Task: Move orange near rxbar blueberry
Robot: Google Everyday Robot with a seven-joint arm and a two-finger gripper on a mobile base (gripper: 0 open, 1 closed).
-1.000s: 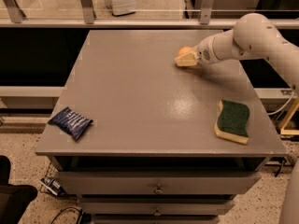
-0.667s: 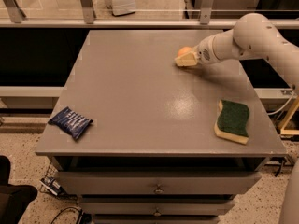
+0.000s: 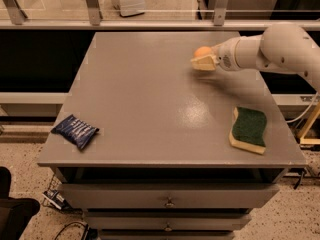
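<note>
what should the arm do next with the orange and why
Probably begin carrying the orange toward the front left corner of the table. The gripper is right at the orange on the far right side, while the rxbar blueberry lies across the table near that corner. The sponge sits front right, off that path.

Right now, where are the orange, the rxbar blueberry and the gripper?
orange (image 3: 201, 50), camera view, its visible top.
rxbar blueberry (image 3: 75, 130), camera view, wrapper middle.
gripper (image 3: 202, 60), camera view, its tip, at the orange.

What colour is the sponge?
The sponge is green on top, yellow below, camera view; the gripper is at the orange.
</note>
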